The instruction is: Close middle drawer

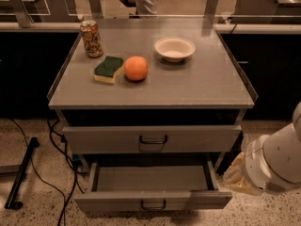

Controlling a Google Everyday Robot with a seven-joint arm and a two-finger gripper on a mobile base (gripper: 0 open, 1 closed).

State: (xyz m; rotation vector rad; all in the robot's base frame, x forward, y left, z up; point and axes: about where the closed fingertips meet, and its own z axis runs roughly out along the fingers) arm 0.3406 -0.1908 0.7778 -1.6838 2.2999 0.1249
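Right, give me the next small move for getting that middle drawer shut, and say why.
Probably swing the gripper left and forward until it faces the front panel of the middle drawer, near its handle. The drawer stands pulled well out, and the gripper sits beside the drawer's right side rather than in front of the panel, so from there it has nothing to push against.
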